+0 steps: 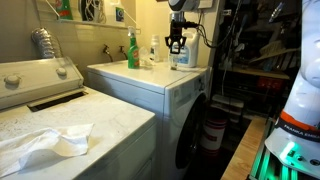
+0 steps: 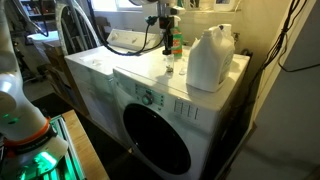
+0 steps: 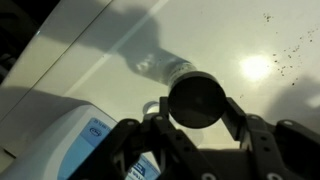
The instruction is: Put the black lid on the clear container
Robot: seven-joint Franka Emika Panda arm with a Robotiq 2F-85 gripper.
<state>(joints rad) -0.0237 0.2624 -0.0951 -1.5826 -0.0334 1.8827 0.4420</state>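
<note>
The end effector (image 3: 197, 120) clamps a round black lid (image 3: 197, 97) above the white worktop (image 3: 90, 50). A large white plastic jug with a bluish label (image 3: 85, 140) sits at eight o'clock from it.

Two laundry machines (image 1: 150, 90), one clear container (image 2: 210, 60), one green spray bottle (image 1: 132, 52), one slim whitish bottle (image 1: 153, 50), one black lid (image 3: 195, 98)

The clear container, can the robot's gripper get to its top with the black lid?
Probably yes. The gripper hangs above the washer top, its jaws seemingly holding the black lid, and the clear container stands right below it. Nothing shows between them; it may only need to come down.
</note>
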